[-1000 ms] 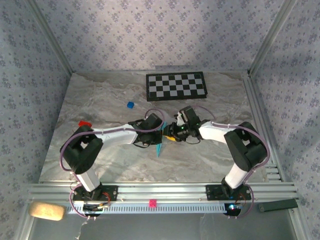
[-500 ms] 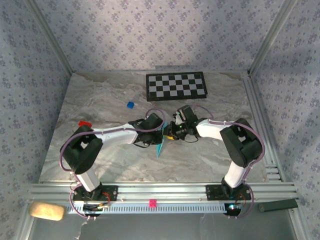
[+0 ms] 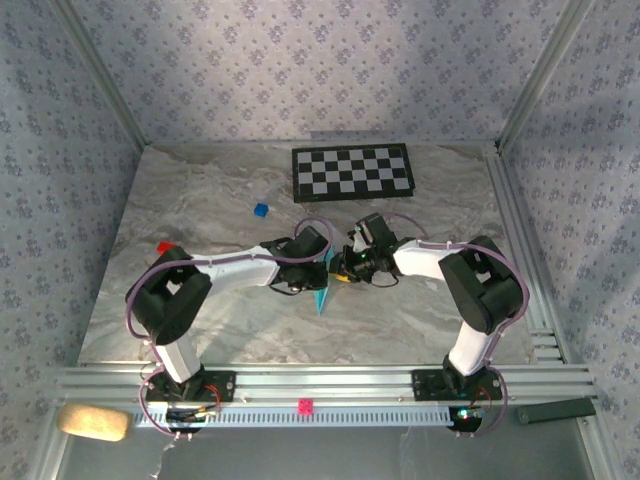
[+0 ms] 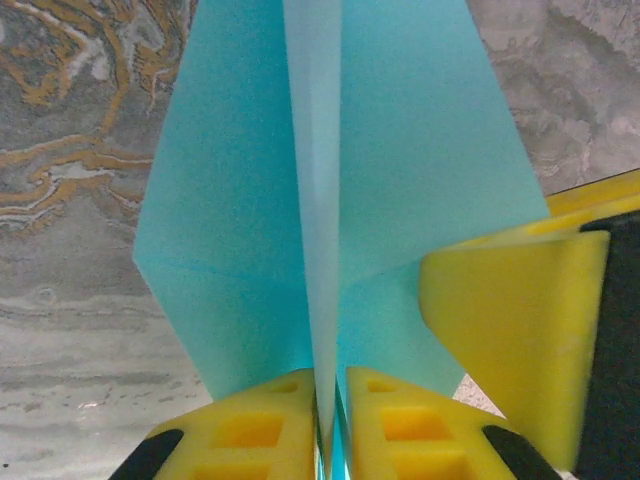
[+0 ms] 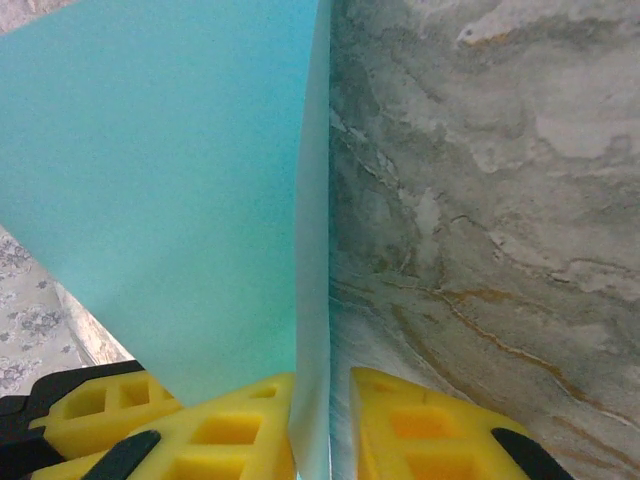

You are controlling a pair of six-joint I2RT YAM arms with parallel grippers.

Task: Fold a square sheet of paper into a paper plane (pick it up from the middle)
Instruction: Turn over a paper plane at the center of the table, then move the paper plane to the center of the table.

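The paper plane runs off the left wrist view's top edge, its far end unseen

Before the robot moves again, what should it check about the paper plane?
1. Fold of the plane sits between the fingers of the left pincer: ok.
2. Squeeze of the right pincer on the fold is tight: cannot tell; a thin gap shows by one finger.
3. Paper looks smooth where seen: ok.
4. The two pincers are not bumping: cannot tell; they are very close.
5. The cube and the checkerboard are out of the way: ok.
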